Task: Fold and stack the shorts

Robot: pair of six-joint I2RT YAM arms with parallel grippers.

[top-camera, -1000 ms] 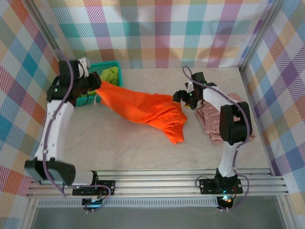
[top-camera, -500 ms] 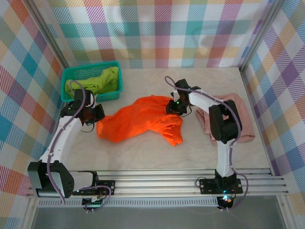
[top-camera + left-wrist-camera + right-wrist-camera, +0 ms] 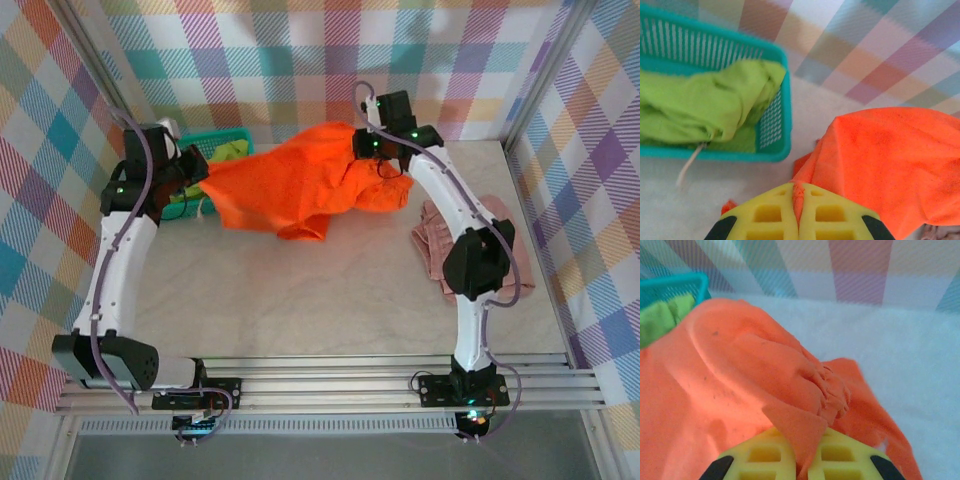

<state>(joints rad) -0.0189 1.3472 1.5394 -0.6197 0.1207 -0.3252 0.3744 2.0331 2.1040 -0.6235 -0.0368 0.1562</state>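
The bright orange shorts (image 3: 290,185) hang spread above the back of the table between both grippers. My left gripper (image 3: 198,183) is shut on their left edge, with orange cloth pinched between the yellow fingers (image 3: 770,215). My right gripper (image 3: 368,150) is shut on their right side near the gathered waistband (image 3: 832,390). The lime green shorts (image 3: 705,110) lie bunched in the teal basket (image 3: 715,155) at the back left. The dusty pink shorts (image 3: 435,245) lie on the table at the right, partly hidden by my right arm.
The teal basket (image 3: 222,134) stands against the back wall behind my left arm. Checked walls close in the back and both sides. The marble tabletop (image 3: 300,300) lies bare in front of the hanging cloth.
The right gripper has shut on the orange shorts. Both arms have lifted the cloth off the table and carried it toward the back wall, where it now hangs spread between them.
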